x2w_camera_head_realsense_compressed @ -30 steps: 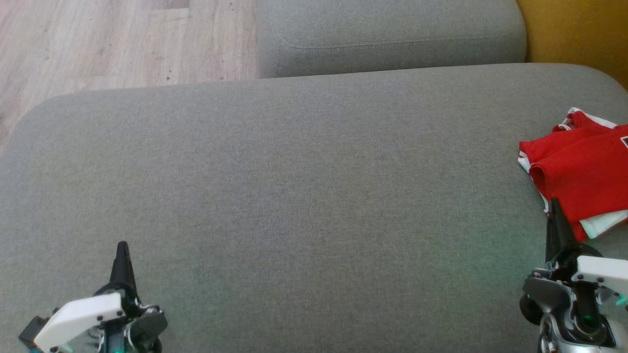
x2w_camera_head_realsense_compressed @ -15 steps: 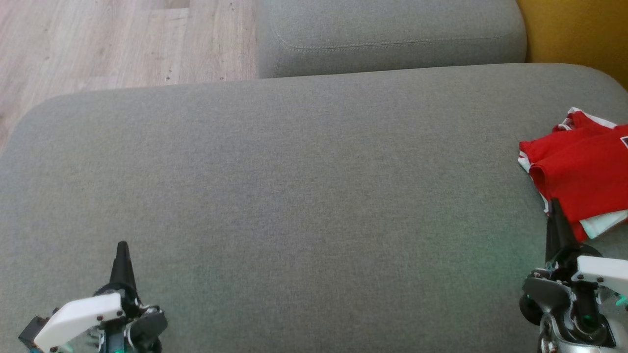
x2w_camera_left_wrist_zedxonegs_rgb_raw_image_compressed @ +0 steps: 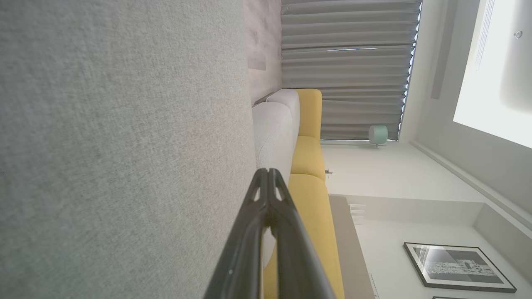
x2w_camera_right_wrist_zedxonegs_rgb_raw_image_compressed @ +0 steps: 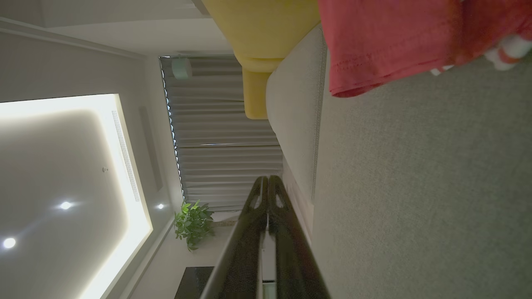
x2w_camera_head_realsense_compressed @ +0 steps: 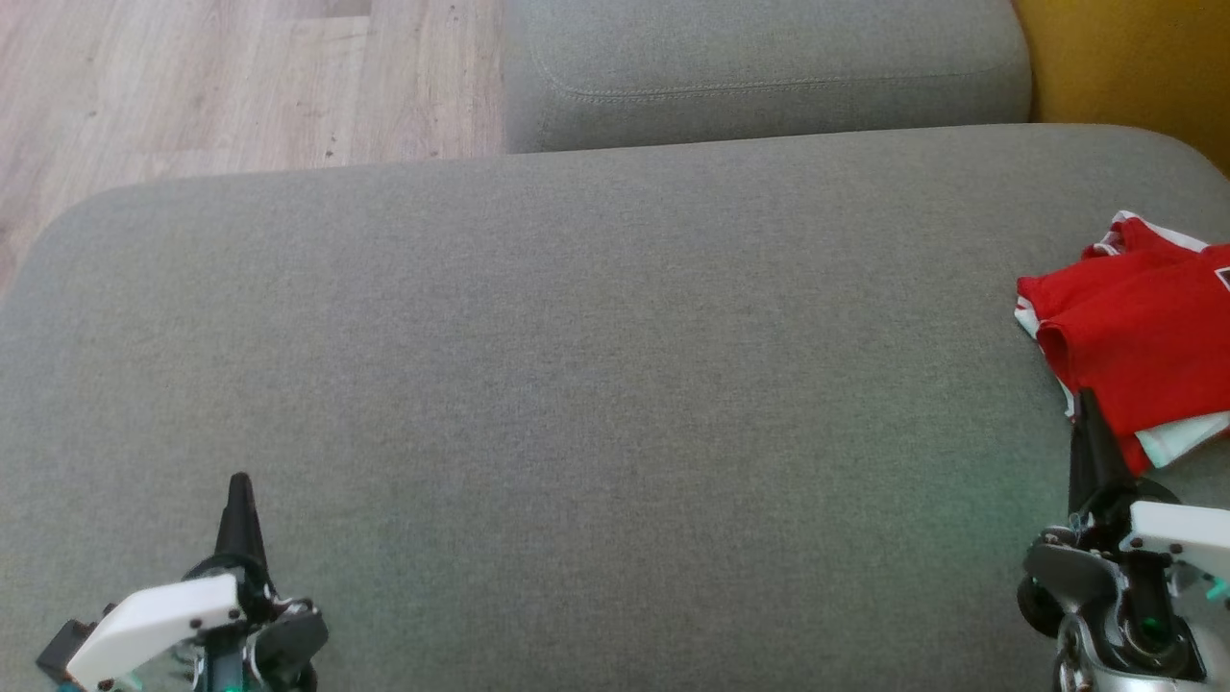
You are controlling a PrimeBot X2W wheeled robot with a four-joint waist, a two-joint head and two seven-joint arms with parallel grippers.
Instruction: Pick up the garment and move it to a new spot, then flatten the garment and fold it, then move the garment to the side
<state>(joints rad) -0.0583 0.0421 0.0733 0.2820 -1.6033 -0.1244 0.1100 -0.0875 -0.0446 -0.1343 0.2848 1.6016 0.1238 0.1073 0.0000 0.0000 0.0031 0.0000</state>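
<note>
The left claw [x2w_camera_head_realsense_compressed: 238, 485], its fingers pressed together and empty, hangs low over the bare grey sofa cushion [x2w_camera_head_realsense_compressed: 596, 365]. At the cushion's right edge the red garment [x2w_camera_head_realsense_compressed: 1143, 336] lies folded. The right claw [x2w_camera_head_realsense_compressed: 1084, 402] is pressed together just beside its near hem, pinching nothing. The garment looks set aside already, so any retreat should lift straight off to avoid snagging the fold.

Left gripper [x2w_camera_left_wrist_zedxonegs_rgb_raw_image_compressed: 268, 173] closed, seemingly above grey cushion [x2w_camera_left_wrist_zedxonegs_rgb_raw_image_compressed: 124, 124].
</note>
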